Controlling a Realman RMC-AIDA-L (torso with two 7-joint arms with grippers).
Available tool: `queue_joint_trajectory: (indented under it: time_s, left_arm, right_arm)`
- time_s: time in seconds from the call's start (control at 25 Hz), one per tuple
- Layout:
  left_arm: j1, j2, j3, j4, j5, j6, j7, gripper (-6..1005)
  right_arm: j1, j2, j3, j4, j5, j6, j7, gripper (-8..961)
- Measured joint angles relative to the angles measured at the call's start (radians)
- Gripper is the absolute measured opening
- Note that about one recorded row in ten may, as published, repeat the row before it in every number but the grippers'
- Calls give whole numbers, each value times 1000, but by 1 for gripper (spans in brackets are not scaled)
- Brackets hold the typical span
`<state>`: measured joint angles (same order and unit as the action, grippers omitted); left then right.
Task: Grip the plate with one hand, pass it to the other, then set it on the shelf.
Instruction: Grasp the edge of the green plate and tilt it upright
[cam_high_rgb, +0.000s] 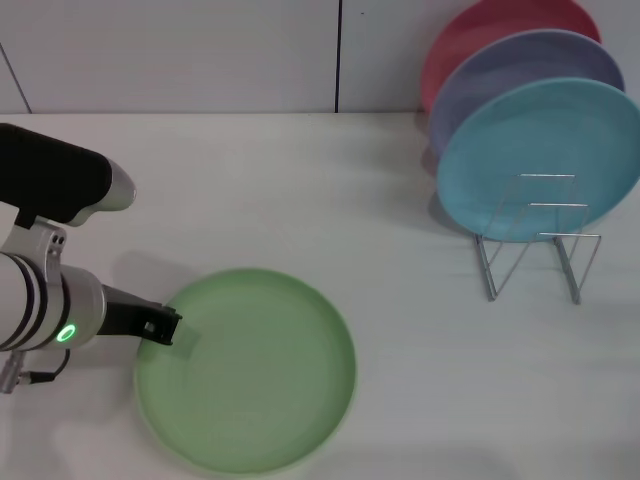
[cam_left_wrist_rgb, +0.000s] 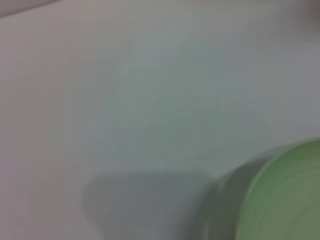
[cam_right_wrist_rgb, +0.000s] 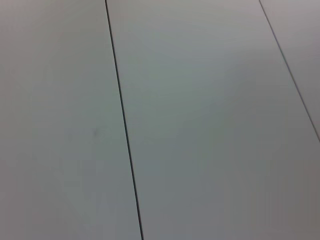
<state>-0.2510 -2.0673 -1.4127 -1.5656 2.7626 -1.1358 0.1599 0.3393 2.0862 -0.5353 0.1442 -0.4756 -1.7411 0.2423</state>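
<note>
The light-green plate (cam_high_rgb: 250, 368) lies flat on the white table (cam_high_rgb: 300, 190) at the front left. My left gripper (cam_high_rgb: 162, 326), on the arm with the green ring, is low at the plate's left rim, its black tip touching or just over the edge. The left wrist view shows only a blurred part of the plate's rim (cam_left_wrist_rgb: 285, 200) and the table. The silver wire rack (cam_high_rgb: 535, 250) stands at the right. The arm with the blue-cyan ring and its gripper are out of view; the right wrist view shows only a panelled wall.
Three plates lean upright on the rack: teal-blue (cam_high_rgb: 540, 160) in front, lavender (cam_high_rgb: 530, 70) behind it, pink (cam_high_rgb: 490, 30) at the back. The rack's front loops (cam_high_rgb: 560, 240) stand bare. A wall runs behind the table.
</note>
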Motion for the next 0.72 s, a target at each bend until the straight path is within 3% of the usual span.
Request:
queue_joint_trajectory:
  time_s: [0.72]
  left_arm:
    - [6,4,-9,-147,-1,2,33,32]
  right_arm:
    - [0,-3,0,-4,-46,-49,36,741]
